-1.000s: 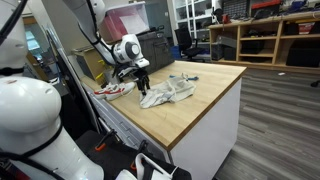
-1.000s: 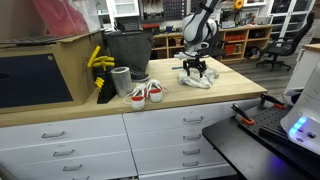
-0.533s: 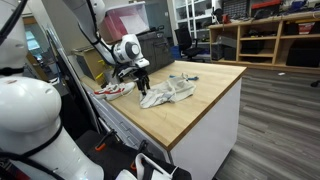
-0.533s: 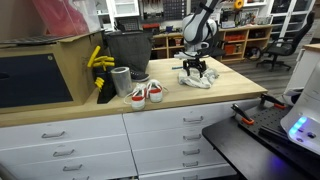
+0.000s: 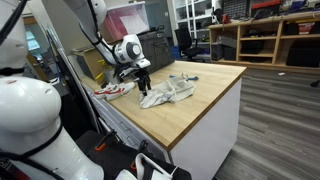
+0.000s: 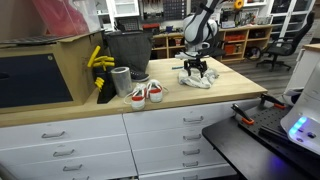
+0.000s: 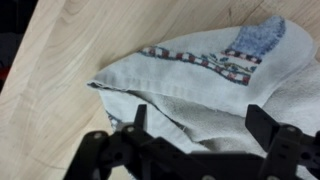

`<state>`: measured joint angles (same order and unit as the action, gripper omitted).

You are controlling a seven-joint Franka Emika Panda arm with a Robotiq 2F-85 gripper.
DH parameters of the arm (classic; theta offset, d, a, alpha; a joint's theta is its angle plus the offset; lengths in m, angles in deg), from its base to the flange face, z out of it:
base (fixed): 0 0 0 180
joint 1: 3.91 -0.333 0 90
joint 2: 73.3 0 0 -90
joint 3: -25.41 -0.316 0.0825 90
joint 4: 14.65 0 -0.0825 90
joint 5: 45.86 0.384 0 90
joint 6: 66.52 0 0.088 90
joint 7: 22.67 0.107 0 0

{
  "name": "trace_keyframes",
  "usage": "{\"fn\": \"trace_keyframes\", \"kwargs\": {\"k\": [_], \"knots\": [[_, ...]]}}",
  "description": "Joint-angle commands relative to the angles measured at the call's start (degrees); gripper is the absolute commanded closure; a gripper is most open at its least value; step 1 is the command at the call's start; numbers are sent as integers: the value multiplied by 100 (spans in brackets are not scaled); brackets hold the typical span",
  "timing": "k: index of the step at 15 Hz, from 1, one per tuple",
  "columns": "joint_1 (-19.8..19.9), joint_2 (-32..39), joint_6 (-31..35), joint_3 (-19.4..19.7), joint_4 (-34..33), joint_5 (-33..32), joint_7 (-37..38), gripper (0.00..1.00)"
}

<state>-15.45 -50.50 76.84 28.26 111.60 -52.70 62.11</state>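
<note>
Here's the crumpled pale cloth [image 7: 200, 85], with a striped band and a blue patch, lying bunched on the wooden countertop [image 5: 205, 110] near the middle of its width. Right over it hangs the gripper [image 7: 200, 135], jaws spread wide with nothing in them. In the wrist view the two dark fingers [image 7: 136, 122] straddle the cloth, and its folded edge sits just under the gap. In an exterior view the gripper [image 5: 143, 86] stands above the end of the cloth [image 5: 168, 92] that faces the sneakers. Whether the fingertips touch the fabric, I can't tell. In an exterior view a pair of red-and-white sneakers [image 6: 146, 94] sits near the counter's front edge, apart from the cloth [image 6: 199, 80], with a grey cup [image 6: 120, 80] and a black bin [image 6: 127, 50] behind them
</note>
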Motion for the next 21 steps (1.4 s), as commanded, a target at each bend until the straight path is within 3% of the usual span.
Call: {"fn": "trace_keyframes", "kwargs": {"k": [1, 21], "knots": [[69, -5, 95, -2, 3, 109, -112, 0], [28, 680, 360, -59, -637, 309, -242, 0]]}}
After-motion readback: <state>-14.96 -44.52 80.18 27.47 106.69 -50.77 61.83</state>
